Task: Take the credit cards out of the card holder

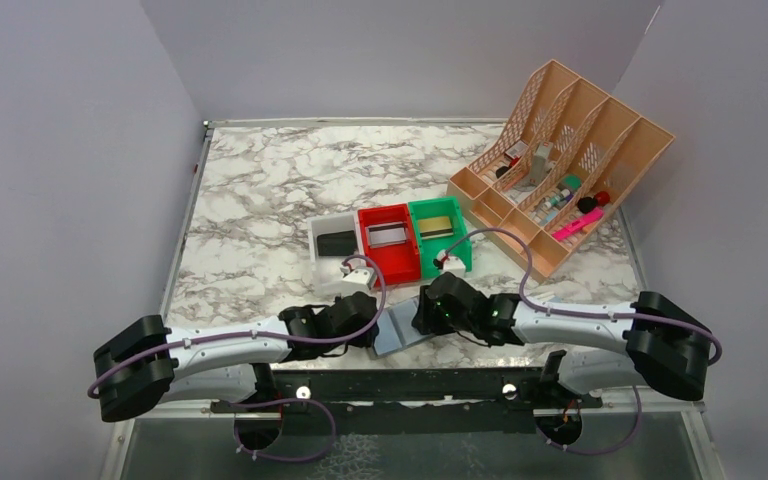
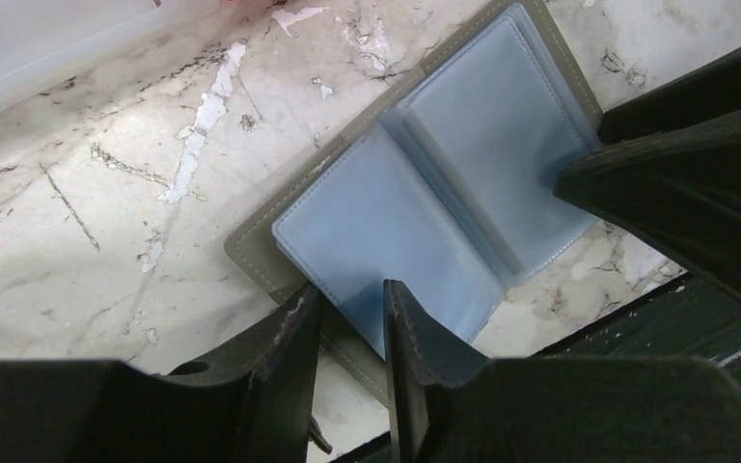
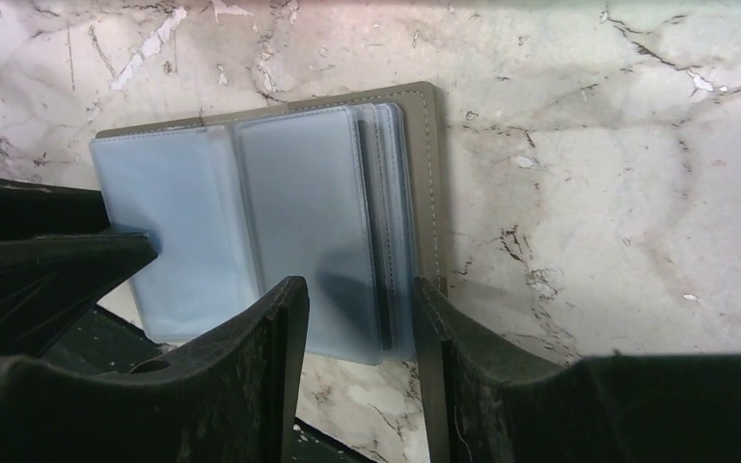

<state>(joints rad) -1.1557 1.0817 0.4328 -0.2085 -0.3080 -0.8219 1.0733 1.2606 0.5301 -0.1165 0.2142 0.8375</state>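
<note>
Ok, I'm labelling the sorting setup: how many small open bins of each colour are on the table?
White bin: 1
Red bin: 1
Green bin: 1
Total: 3

My marble table [image 1: 260, 190], red bin [image 1: 398, 265] near its middle, white bin [image 1: 332, 222] against the red bin's left side, green bin [image 1: 463, 238] against its right, tan slotted organizer [image 1: 610, 150] beyond the green bin, card holder [image 1: 398, 330] lying open and flat in front of the red bin, nearest me.
</note>
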